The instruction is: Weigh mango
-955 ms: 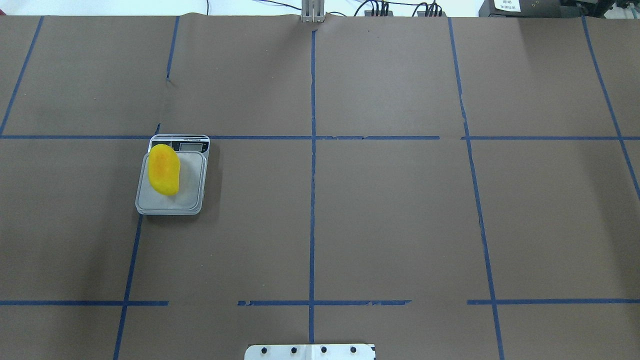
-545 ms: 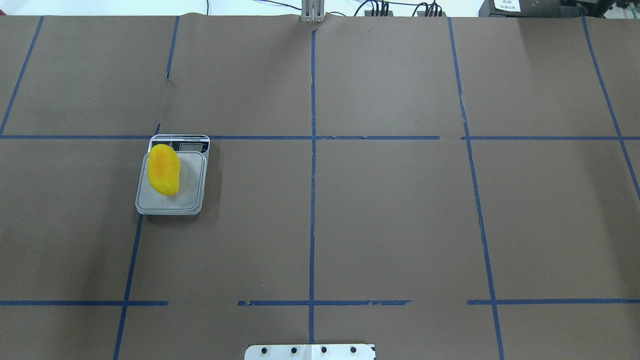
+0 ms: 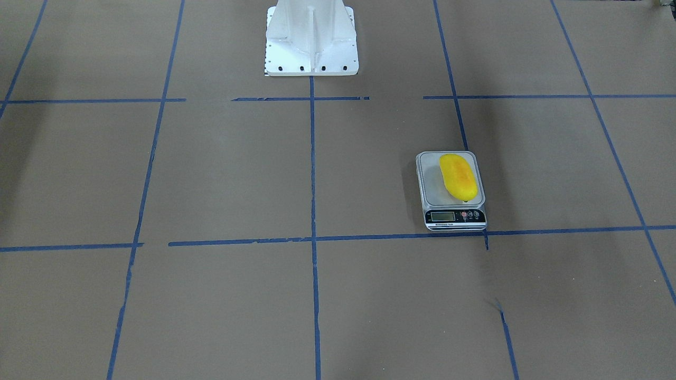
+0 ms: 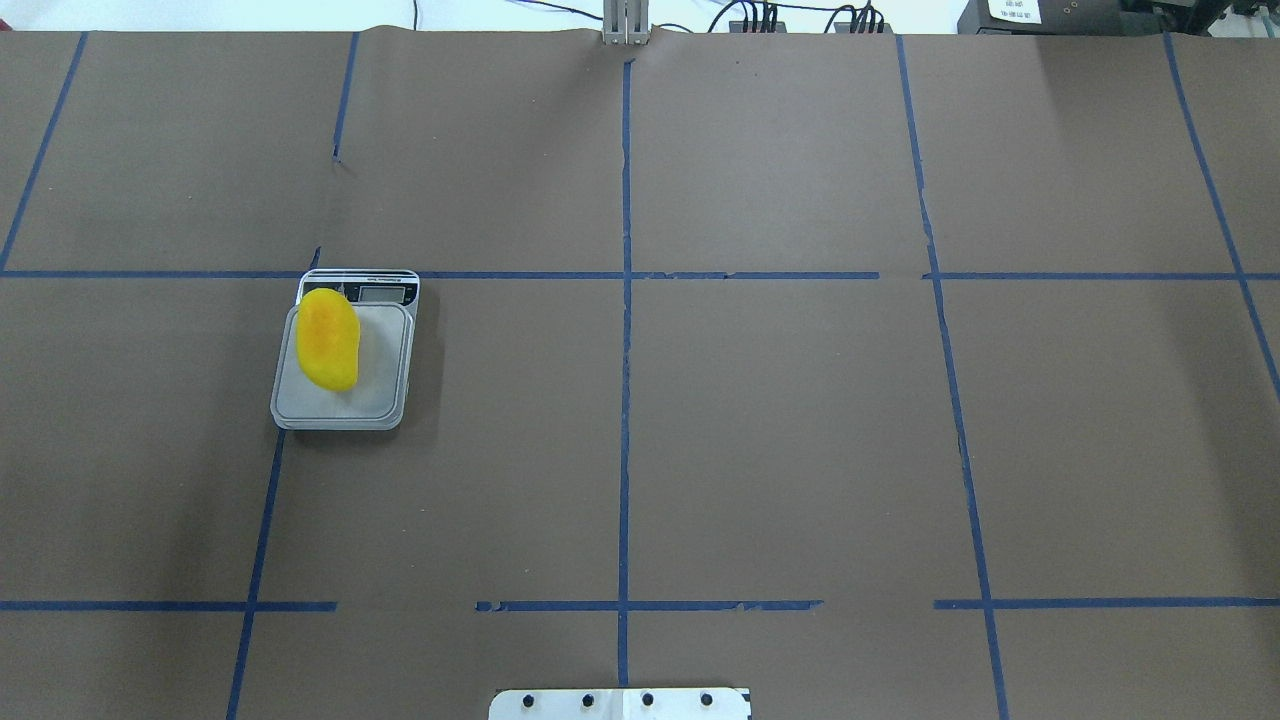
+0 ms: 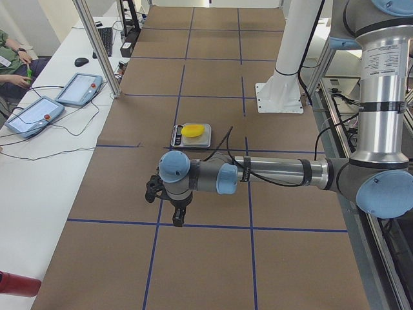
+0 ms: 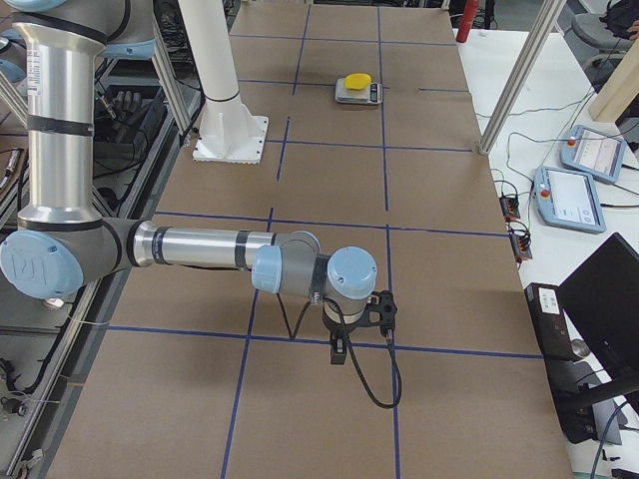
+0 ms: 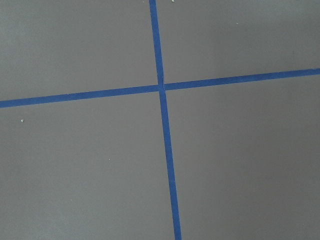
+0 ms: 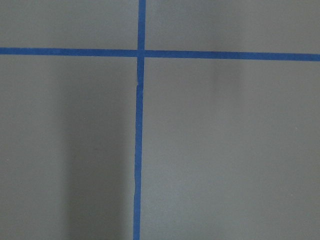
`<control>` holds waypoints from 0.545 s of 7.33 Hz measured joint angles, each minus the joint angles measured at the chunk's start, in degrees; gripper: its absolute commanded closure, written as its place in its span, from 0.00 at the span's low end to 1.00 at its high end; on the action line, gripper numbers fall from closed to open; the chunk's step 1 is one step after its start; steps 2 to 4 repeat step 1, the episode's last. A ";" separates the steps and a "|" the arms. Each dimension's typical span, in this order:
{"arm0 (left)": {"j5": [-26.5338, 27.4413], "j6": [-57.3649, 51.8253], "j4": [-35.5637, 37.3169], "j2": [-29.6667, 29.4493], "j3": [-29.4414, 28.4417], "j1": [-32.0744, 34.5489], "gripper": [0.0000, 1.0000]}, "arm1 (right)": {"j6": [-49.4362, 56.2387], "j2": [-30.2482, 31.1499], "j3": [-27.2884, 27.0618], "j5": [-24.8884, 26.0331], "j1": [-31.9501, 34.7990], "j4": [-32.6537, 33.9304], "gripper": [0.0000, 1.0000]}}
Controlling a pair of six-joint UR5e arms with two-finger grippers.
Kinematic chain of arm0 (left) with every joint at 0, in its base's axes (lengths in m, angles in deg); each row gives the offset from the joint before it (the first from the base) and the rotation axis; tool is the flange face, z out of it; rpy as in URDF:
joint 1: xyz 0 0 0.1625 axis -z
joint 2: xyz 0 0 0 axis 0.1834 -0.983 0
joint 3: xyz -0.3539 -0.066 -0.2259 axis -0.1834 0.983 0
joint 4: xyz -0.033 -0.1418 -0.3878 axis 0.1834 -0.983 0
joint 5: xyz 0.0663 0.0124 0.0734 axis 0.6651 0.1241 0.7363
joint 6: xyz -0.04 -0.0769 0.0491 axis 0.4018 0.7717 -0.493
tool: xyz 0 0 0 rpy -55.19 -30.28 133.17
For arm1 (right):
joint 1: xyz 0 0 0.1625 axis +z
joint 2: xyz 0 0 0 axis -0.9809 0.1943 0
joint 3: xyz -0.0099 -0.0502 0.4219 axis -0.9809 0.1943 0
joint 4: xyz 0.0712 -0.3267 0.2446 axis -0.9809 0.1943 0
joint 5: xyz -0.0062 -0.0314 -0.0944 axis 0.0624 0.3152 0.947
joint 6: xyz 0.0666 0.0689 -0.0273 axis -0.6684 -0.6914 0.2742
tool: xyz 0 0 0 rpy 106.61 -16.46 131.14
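The yellow-orange mango [image 4: 328, 338] lies on the grey scale [image 4: 385, 360], along the platform's left side, with its far tip over the display panel. It also shows in the front view [image 3: 458, 177] on the scale [image 3: 434, 190], and small in both side views [image 5: 193, 131] [image 6: 355, 81]. My left gripper [image 5: 178, 217] hangs over bare table, well away from the scale; I cannot tell if it is open or shut. My right gripper [image 6: 337, 350] hangs over the table's opposite end; I cannot tell its state either. Both wrist views show only brown paper and blue tape.
The white robot base [image 3: 311, 42] stands at the table's near-robot edge. Blue tape lines grid the brown cover. Side benches hold teach pendants [image 5: 32, 113] [image 6: 589, 190] and cables. Metal frame posts [image 5: 97, 45] stand at the table's edge.
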 measured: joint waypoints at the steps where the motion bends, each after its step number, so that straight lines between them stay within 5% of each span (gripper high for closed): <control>1: 0.02 0.00 0.00 -0.01 0.04 0.00 0.00 | 0.00 -0.01 0.00 0.00 0.00 0.00 0.00; 4: 0.02 0.00 0.00 -0.01 0.04 0.00 0.00 | 0.00 -0.01 0.00 0.00 0.00 0.00 0.00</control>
